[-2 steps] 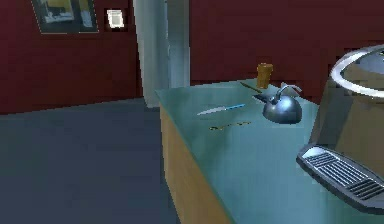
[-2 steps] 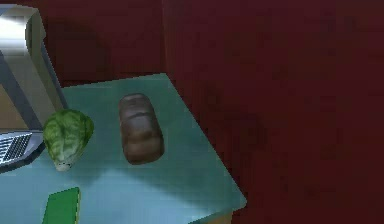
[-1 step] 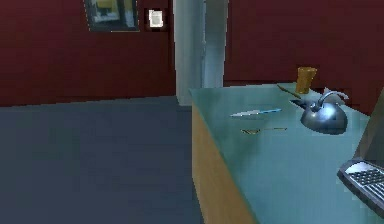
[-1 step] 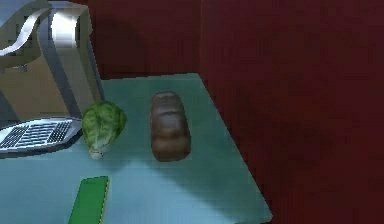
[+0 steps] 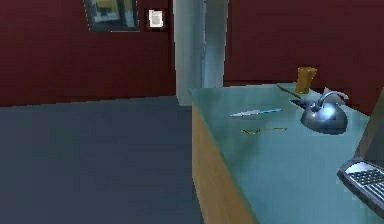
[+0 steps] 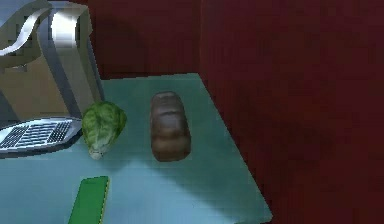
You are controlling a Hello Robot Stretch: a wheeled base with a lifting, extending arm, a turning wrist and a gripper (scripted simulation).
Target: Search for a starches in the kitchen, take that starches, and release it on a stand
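A brown bread loaf point(image 6: 170, 127) lies mid-frame on the teal worktop point(image 6: 205, 190), near a lettuce point(image 6: 103, 128) to its left. The state of the fingers cannot be told.

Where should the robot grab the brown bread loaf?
Probably across its middle, from above. The bread loaf lies flat on the counter, long and narrow, so its width looks easiest to span. The lettuce sits close beside it, so coming sideways looks crowded.

Shiny metal kettle point(image 5: 325, 117) & rough-crust loaf point(image 6: 170, 128)
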